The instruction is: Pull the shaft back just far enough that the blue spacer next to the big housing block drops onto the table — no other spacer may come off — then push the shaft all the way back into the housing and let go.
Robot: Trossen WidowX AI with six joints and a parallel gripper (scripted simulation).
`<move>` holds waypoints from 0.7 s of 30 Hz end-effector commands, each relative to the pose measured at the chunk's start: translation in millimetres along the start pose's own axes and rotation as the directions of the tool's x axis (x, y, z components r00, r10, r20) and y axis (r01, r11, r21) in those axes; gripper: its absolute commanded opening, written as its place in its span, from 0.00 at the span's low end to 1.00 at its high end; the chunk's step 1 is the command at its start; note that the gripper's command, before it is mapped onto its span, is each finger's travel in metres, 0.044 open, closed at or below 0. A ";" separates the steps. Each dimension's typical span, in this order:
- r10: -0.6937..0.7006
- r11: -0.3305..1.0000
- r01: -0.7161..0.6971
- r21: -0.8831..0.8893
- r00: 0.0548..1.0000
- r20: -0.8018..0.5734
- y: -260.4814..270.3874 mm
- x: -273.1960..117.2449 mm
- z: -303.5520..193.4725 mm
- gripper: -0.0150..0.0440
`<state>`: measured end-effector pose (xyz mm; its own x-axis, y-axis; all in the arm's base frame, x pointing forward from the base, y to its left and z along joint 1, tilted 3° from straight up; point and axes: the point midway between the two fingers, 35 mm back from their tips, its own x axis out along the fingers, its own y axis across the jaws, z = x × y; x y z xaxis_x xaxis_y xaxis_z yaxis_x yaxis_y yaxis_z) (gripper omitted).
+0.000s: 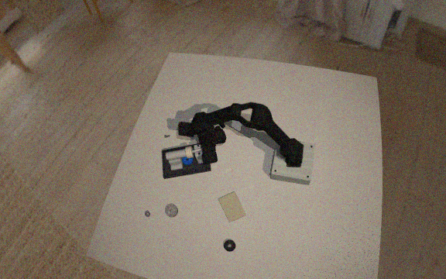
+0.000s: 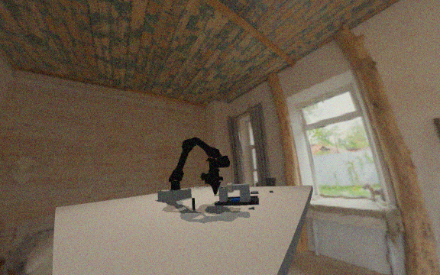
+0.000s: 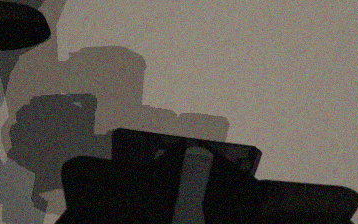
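Inside black tray (image 1: 166, 173) (image 2: 258, 202): blue spacer (image 1: 187, 160) (image 2: 235, 199).

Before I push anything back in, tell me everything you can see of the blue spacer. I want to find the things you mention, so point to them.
The blue spacer (image 1: 187, 160) (image 2: 235, 199) is a small, saturated blue piece, roundish from above, plastic-looking. It sits low on the dark base (image 1: 169, 174) (image 2: 255, 201), down at base level in the exterior view, and beside the cream ring (image 1: 189, 152) in the top view. It looks off the shaft line. Its bore, exact tilt and any contact with the neighbouring parts are too blurred to tell; the wrist view doesn't show it.
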<state>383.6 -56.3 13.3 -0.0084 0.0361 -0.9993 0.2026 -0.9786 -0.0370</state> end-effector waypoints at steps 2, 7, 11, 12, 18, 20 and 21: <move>-0.002 1.000 0.002 0.003 1.000 -0.011 -0.5 -0.3 -1.6 0.25; -0.002 1.000 0.002 0.003 1.000 -0.011 -0.5 -0.3 -1.2 0.25; -0.002 1.000 0.002 0.003 1.000 -0.011 -0.5 -0.3 -0.9 0.25; -0.002 1.000 0.002 0.003 1.000 -0.011 -0.5 -0.3 -0.8 0.25; -0.002 1.000 0.002 0.003 1.000 -0.011 -0.4 -0.3 -0.2 0.25; -0.002 1.000 0.002 0.003 1.000 -0.011 -0.4 -0.3 0.0 0.25; -0.002 1.000 0.002 0.003 1.000 -0.011 -0.4 -0.3 0.1 0.25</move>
<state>383.4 -56.2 13.2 -0.0024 0.0369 -0.9993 0.2022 -0.9787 -0.0366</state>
